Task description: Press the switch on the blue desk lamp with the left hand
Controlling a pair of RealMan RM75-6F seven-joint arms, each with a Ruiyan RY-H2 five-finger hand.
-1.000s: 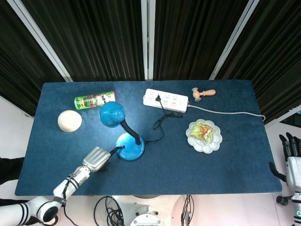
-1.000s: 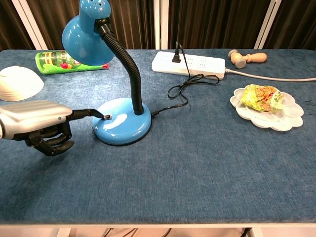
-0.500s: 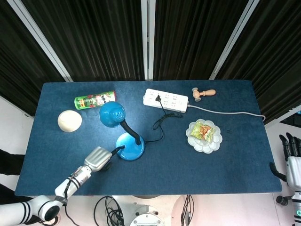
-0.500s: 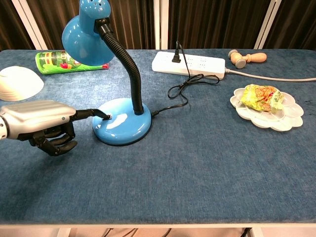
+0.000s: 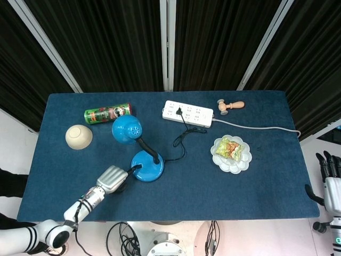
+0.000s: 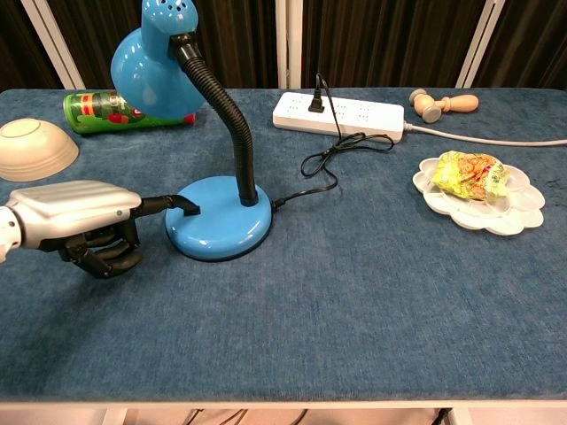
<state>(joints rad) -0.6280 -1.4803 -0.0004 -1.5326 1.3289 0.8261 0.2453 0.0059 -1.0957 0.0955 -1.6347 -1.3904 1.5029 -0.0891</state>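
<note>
The blue desk lamp stands left of centre, with its round base (image 5: 147,166) (image 6: 219,215) under a black gooseneck and its shade (image 5: 127,129) (image 6: 151,66). My left hand (image 5: 112,178) (image 6: 75,217) lies on the table just left of the base. One black finger (image 6: 182,204) is stretched out, and its tip presses on the left top of the base, covering the switch. Its other fingers are curled under and hold nothing. My right hand (image 5: 330,176) hangs off the table's right edge, fingers apart and empty.
A beige bowl (image 5: 79,136) (image 6: 35,148) and a lying green can (image 5: 107,113) (image 6: 106,108) are behind the left hand. The lamp's cord runs to a white power strip (image 5: 187,112) (image 6: 341,112). A white plate (image 5: 230,166) (image 6: 514,217) with a snack bag sits right.
My left hand slid slightly right and its fingertip now covers the switch. The bright glare on the bowl and can has gone, so they look dimmer. The shade stayed where it was.
</note>
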